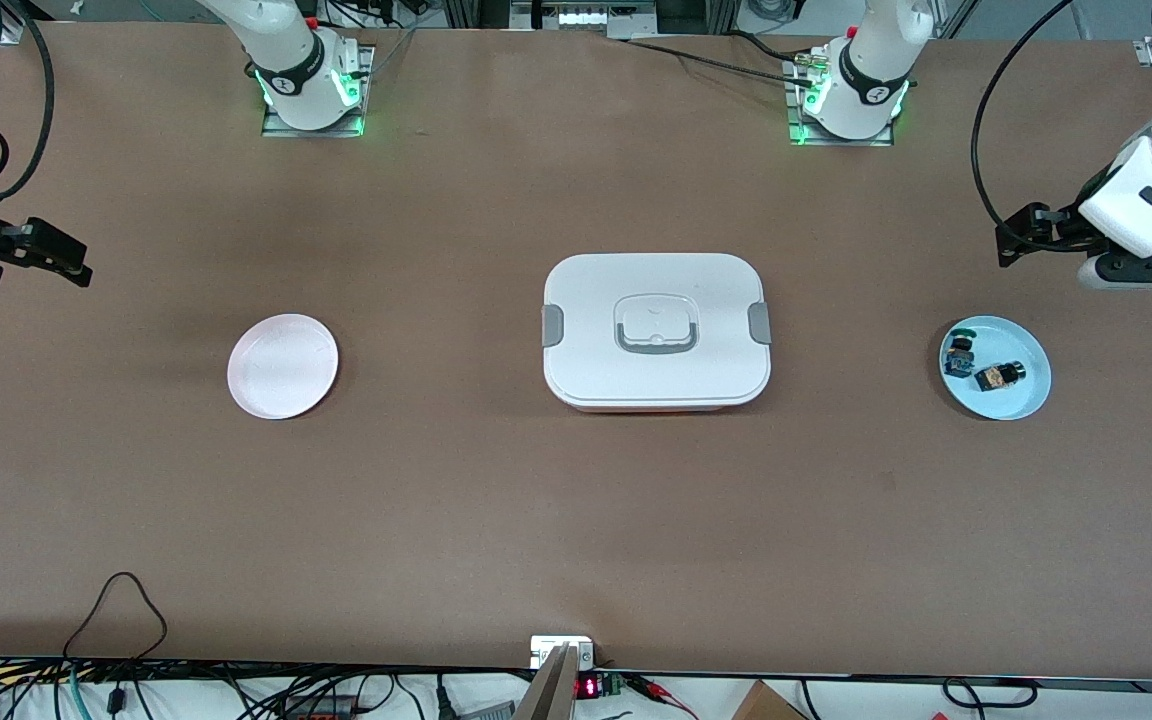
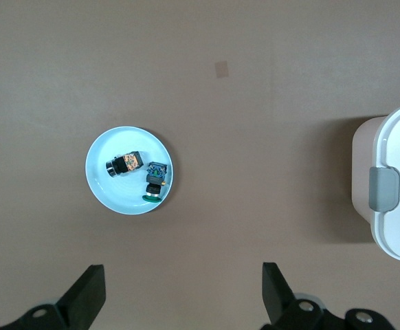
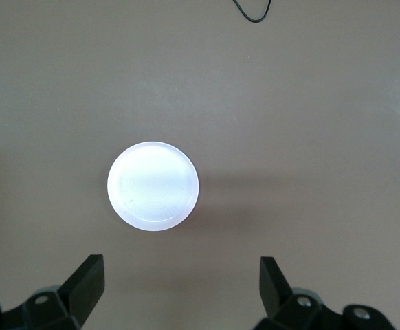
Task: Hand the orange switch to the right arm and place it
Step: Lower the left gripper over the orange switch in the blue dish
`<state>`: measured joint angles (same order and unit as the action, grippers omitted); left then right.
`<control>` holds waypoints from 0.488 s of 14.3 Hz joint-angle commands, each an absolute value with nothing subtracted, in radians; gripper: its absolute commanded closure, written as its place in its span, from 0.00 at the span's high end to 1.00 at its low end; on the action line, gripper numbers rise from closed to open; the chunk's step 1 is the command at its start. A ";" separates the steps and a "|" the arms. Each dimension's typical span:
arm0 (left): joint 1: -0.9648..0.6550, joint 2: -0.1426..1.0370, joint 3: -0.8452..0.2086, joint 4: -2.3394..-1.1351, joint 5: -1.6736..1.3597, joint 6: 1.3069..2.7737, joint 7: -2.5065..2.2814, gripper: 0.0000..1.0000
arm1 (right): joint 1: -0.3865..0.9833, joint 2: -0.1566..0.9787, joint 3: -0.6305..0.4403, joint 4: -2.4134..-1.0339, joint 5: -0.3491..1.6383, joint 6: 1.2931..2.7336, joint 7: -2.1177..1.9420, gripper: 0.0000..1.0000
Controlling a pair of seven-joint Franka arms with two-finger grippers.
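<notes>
The orange switch point(image 1: 998, 376) lies on its side in a light blue plate point(image 1: 1028, 396) at the left arm's end of the table. It also shows in the left wrist view point(image 2: 125, 163), on the same plate point(image 2: 102, 192). My left gripper point(image 1: 1016, 238) point(image 2: 183, 289) is open and empty, up over bare table beside that plate. My right gripper point(image 1: 71, 258) point(image 3: 181, 282) is open and empty, up over bare table at the right arm's end. An empty pale pink plate point(image 1: 283, 366) point(image 3: 153, 185) lies there.
A small blue-bodied part with a green cap point(image 1: 958, 355) point(image 2: 156, 180) lies next to the switch in the blue plate. A closed white lunch box point(image 1: 656, 330) point(image 2: 399, 179) with grey clips sits mid-table. Cables run along the table's near edge.
</notes>
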<state>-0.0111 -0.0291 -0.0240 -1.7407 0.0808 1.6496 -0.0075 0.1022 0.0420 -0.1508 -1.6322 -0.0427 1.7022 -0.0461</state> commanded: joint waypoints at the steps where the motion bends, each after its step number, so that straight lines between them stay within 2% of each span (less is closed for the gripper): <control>1: -0.011 -0.011 -0.015 -1.704 0.064 1.615 0.014 1.00 | 0.091 0.038 -0.144 -1.618 -0.032 1.684 -0.057 1.00; 7: -0.011 0.018 -0.011 -1.664 0.066 1.582 0.002 1.00 | 0.091 0.040 -0.143 -1.618 -0.032 1.684 -0.055 1.00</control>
